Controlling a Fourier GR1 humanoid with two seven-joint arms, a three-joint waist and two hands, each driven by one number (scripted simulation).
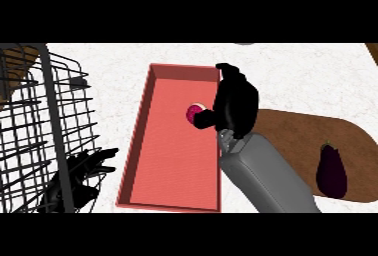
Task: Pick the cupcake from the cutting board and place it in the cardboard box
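Here the right hand (235,102) hangs over the right part of the cardboard box (171,165), a long reddish open tray with low walls lying on the white speckled counter (310,75). Its grey forearm (266,175) comes up from the lower edge of the view and crosses the box's right wall. The hand's fingers point away from the robot, toward the box's far end, and its thumb curls to its left side around the cupcake (196,114). Only a small part of the cupcake shows, a pinkish-red round shape with a pale top, at the tip of the thumb; the rest is hidden by the hand. The cupcake is held over the box's inside, toward its far end and nearer the right wall; whether it touches the box floor cannot be told.

To the right of the hand lies the brown cutting board (295,130), its near-left part hidden under the forearm. A dark purple eggplant (331,170) lies on the board, to the right of the forearm and well apart from the hand.

Far to the left of the right hand stands a black wire dish rack (44,110). The left hand (88,167) shows low beside it, partly behind the wires, its fingers spread and relaxed, holding nothing.
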